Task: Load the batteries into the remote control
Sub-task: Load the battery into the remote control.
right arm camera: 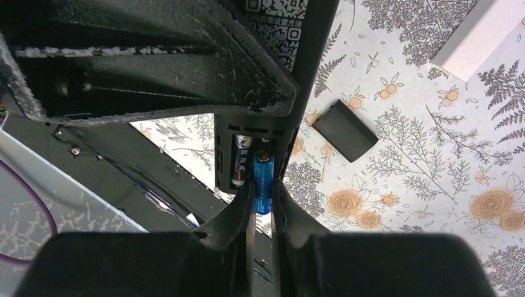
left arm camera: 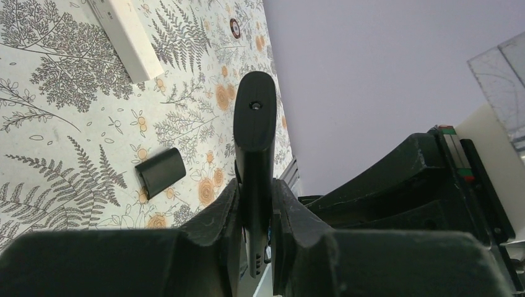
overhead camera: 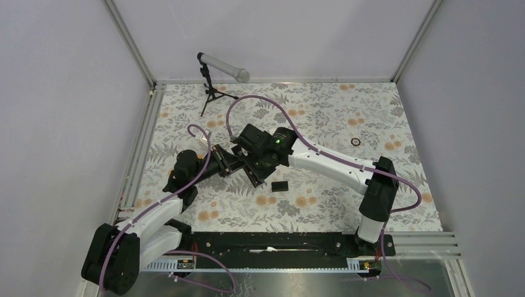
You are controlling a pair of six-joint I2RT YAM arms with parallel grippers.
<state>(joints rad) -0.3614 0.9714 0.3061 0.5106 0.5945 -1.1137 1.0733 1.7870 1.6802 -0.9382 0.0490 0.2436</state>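
The left gripper [left arm camera: 255, 207] was closed narrowly on the remote control [left arm camera: 254, 124] and held it above the table [overhead camera: 322, 117], near the middle of the flowered cloth. In the left wrist view the remote was seen on its thin edge, with a finger pressing on each side.

The right gripper [right arm camera: 263, 207] was also narrow and pinched a blue battery [right arm camera: 263, 179] between its fingers. The battery stood along the length of the remote, and its upper metal end was at the open battery compartment on the back of the remote. It was not possible to tell if this end was touching the contact inside. A second battery [right arm camera: 241, 162], dark with an orange band, lay in the slot just beside it.

The black cover [right arm camera: 344, 130] of the compartment lay flat on the cloth, apart from both grippers. A white block [left arm camera: 124, 34] lay farther away on the table. A microphone [overhead camera: 223, 67] on a small tripod stood at the far edge, and a small dark ring [overhead camera: 355, 141] lay on the right side.
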